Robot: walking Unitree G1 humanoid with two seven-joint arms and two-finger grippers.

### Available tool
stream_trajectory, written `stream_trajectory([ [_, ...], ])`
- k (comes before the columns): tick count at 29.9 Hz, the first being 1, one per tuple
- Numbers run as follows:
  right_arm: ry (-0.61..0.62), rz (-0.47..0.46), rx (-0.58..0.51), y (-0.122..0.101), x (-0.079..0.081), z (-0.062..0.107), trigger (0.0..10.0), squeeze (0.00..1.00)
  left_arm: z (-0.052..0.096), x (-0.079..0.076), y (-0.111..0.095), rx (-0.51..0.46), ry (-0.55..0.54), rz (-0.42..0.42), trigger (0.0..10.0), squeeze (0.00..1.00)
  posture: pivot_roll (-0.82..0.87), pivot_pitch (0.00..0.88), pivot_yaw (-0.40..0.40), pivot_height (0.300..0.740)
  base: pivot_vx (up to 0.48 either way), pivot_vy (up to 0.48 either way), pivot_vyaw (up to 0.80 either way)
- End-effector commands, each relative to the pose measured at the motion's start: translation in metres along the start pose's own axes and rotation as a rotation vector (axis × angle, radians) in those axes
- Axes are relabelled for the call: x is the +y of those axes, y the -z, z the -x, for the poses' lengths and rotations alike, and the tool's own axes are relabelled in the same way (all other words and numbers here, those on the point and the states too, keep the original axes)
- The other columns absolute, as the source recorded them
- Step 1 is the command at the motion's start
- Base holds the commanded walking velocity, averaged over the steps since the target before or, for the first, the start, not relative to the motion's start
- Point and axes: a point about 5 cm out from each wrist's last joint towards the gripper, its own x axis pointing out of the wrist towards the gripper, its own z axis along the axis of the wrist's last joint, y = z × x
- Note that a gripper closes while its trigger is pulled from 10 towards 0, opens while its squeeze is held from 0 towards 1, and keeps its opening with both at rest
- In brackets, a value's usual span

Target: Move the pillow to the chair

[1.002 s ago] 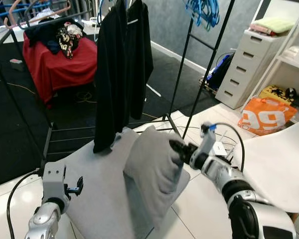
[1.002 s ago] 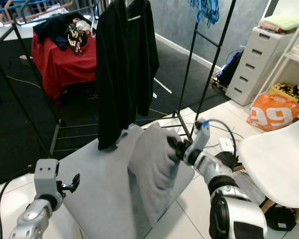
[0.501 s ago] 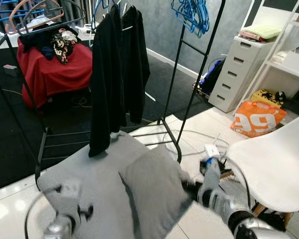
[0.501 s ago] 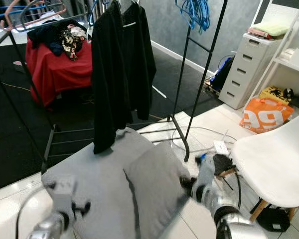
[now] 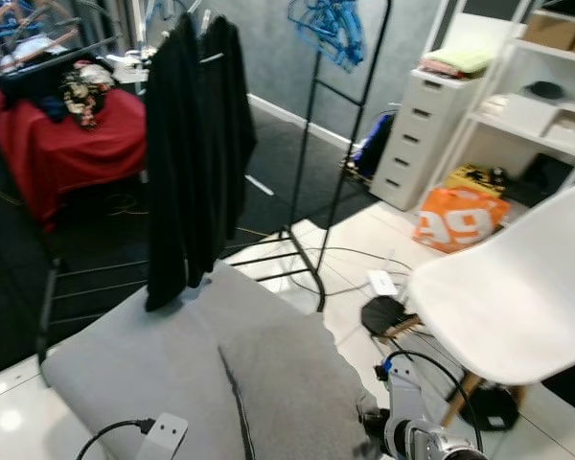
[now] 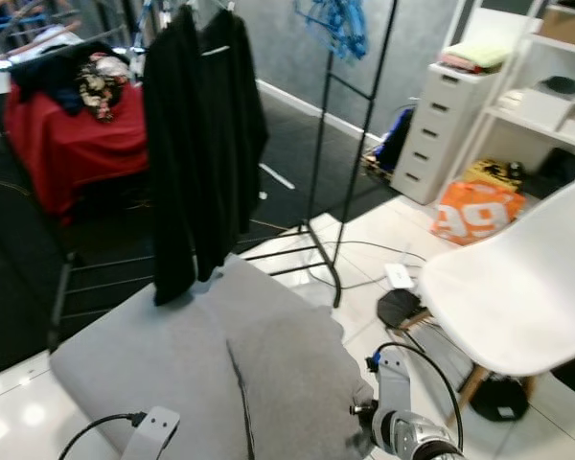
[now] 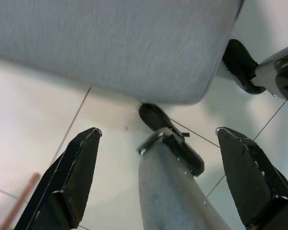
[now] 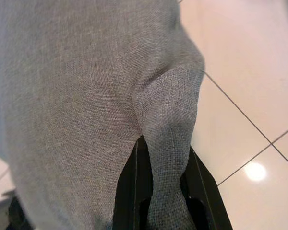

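Observation:
The grey pillow point(image 5: 287, 393) stands low in front of me, leaning against a large flat grey cushion point(image 5: 134, 355). My right gripper point(image 8: 164, 146) is shut on a pinched fold at the pillow's point(image 8: 86, 96) edge, and its arm point(image 5: 407, 436) shows at the bottom, right of the pillow. The white chair point(image 5: 508, 287) stands to the right on wooden legs, its seat bare and apart from the pillow. My left gripper point(image 7: 158, 131) hangs open below the cushion's edge point(image 7: 110, 43) with nothing between its fingers. Its wrist point(image 5: 160, 436) shows bottom left.
A black clothes rack point(image 5: 311, 182) with dark garments point(image 5: 187, 144) stands behind the cushion. Cables and a black box point(image 5: 383, 311) lie on the white tiles by the chair. A white drawer unit point(image 5: 422, 125), an orange bag point(image 5: 457, 222) and shelves stand at the back right.
The camera has swung right, so the chair looks nearer and larger. The pillow and my right arm sit lower in view; the grip on the pillow holds.

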Motion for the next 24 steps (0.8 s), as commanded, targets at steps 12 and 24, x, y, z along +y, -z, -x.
stream_trajectory([
  [12, 0.103, -0.043, -0.103, -0.023, -0.013, 0.004, 10.0, 0.00, -0.002, -0.009, -0.008, -0.021, 0.001, 0.008, 10.0, 0.00, -0.15, 0.000, -0.078, 0.740, 0.000, 0.000, -0.68],
  [24, 0.130, -0.088, -0.138, -0.019, -0.014, 0.004, 10.0, 0.00, -0.002, -0.008, -0.013, -0.038, -0.022, 0.020, 10.0, 0.00, -0.15, 0.000, -0.074, 0.740, 0.000, 0.000, -0.68],
])
